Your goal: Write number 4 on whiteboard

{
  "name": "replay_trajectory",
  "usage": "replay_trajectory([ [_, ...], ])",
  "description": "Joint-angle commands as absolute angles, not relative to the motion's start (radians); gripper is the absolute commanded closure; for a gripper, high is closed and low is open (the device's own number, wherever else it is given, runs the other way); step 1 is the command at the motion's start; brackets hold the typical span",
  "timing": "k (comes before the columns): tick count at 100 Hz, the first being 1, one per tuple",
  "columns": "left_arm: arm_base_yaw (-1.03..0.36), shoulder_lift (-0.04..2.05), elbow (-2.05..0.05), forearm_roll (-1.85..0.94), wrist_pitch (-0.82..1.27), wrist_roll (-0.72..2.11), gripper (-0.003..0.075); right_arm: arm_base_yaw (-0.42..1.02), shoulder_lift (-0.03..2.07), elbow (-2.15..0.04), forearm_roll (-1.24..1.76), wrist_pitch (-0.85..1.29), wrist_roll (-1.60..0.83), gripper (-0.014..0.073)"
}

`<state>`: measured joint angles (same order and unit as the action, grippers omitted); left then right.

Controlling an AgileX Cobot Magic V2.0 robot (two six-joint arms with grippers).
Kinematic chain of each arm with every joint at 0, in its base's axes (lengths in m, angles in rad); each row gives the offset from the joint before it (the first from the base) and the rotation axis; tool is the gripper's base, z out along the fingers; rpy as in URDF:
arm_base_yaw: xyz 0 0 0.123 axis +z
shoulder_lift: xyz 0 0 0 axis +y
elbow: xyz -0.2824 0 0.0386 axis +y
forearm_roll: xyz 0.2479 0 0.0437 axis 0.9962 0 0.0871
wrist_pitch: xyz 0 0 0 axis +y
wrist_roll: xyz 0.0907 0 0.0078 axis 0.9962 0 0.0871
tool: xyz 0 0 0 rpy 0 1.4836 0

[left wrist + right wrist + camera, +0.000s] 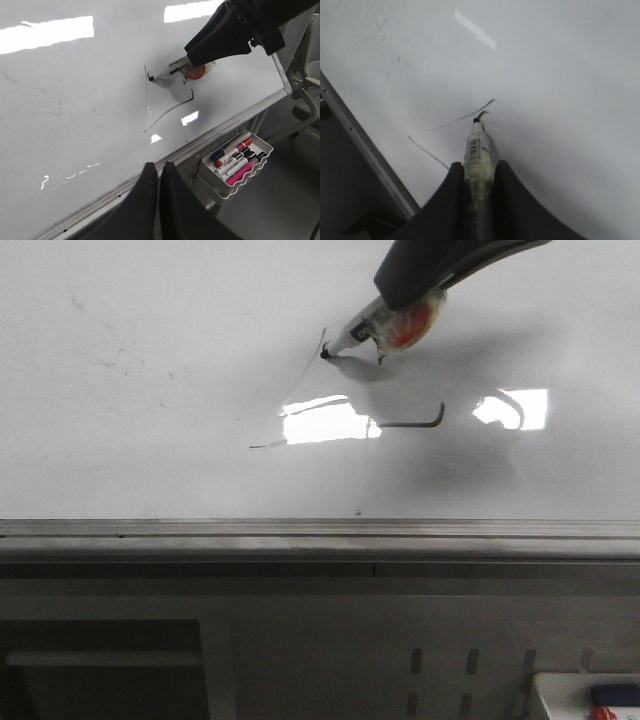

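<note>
Right hand [479,172] pinching marker [352,336], tip on whiteboard [150,460], number 4 [300,390] thin, grey, unfinished, left hand [159,172] pressed together

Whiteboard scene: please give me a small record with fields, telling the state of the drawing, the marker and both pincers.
surface: whiteboard, glossy, faint smudges
drawing: number 4 unfinished; slanted stroke and horizontal bar with end hook visible, no long vertical yet
marker: black-tipped marker, tip touching board at top of slanted stroke
right pincer: shut on marker
left pincer: shut, holding nothing, away from the drawing
spare markers: tray beside the bottom rail
</note>
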<state>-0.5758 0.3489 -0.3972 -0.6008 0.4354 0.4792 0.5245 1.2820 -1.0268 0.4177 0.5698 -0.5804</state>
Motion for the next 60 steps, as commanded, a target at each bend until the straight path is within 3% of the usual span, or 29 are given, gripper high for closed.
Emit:
replay_trajectory([
  [1, -0.574, 0.355, -0.423, -0.626, 0.367, 0.473, 0.0741, 0.527, 1.269, -1.024, 0.408, 0.569, -0.575, 0.0638],
  [30, -0.574, 0.355, -0.423, -0.626, 0.367, 0.473, 0.0741, 0.559, 1.272, -0.822, 0.425, 0.528, -0.534, 0.0638],
  [60, -0.574, 0.355, -0.423, -0.626, 0.359, 0.473, 0.0741, 0.559, 1.27, -0.818, 0.434, 0.494, -0.534, 0.0638],
])
